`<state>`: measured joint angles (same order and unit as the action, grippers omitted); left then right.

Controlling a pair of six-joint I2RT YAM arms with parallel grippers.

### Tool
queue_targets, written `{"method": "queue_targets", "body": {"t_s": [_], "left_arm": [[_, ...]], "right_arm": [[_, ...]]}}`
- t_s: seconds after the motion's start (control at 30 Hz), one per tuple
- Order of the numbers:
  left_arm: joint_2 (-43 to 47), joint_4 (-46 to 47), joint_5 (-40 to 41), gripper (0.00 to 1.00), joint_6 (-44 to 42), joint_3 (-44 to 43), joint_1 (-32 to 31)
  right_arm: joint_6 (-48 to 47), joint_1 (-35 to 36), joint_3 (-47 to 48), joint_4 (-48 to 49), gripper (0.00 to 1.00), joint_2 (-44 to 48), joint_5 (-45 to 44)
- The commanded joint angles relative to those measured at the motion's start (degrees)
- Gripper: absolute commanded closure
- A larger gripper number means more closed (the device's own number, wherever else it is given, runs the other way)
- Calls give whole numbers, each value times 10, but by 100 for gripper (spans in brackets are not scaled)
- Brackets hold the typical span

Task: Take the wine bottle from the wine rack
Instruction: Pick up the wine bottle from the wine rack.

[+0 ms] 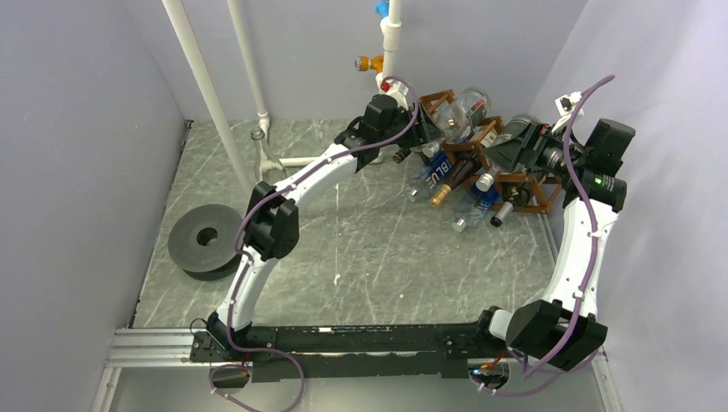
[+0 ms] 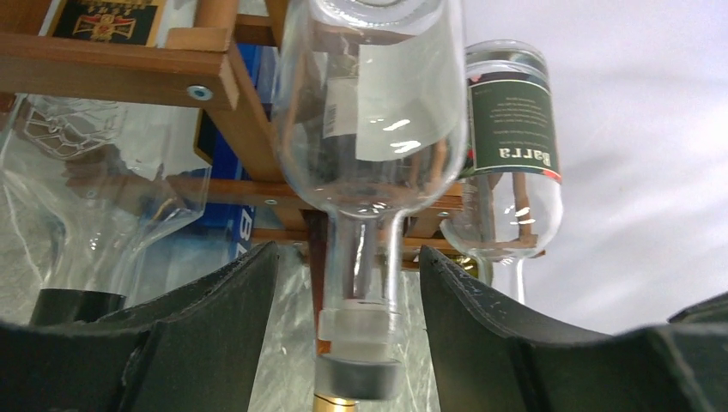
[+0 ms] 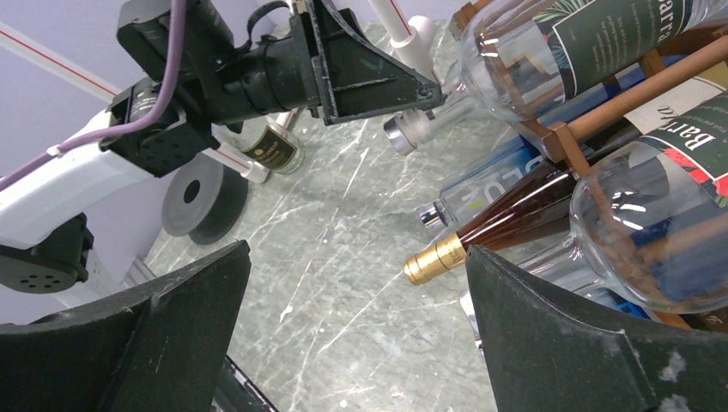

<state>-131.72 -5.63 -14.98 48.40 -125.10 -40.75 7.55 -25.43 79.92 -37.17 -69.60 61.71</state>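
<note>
Grey marbled table (image 1: 360,257) carries the wine rack (image 2: 112,73) at its far right. The rack's wooden lattice holds several bottles laid through its cells, necks pointing out toward the near left, the side from which they can be drawn. The wine bottle (image 2: 369,103), of clear glass, lies in a cell at the far-left end of the rack. The left gripper (image 2: 348,257) is spread, one finger on either side of the bottle's neck (image 2: 360,249) with a gap on both sides, so nothing is clamped yet. This placement probably prepares a grip on the narrowest part. The right gripper (image 3: 356,257) is also spread and empty beside the rack's right end, probably free to steady the frame. The cap (image 2: 359,376) juts past the left fingers.
</note>
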Motion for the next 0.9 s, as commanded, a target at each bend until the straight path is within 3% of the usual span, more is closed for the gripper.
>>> {"method": "queue_targets", "body": {"t_s": [0.0,0.43,0.87], "left_arm": [[-13,1,14,34,17,-32,-4],[-36,8,12,42,36,-48,-13],[-40,9,15,43,45,-52,-20]], "right_arm": [[5,-3,16,12,0,13,12],[6,-3,13,13,0,17,12],[8,-6,11,15,0,19,14]]}}
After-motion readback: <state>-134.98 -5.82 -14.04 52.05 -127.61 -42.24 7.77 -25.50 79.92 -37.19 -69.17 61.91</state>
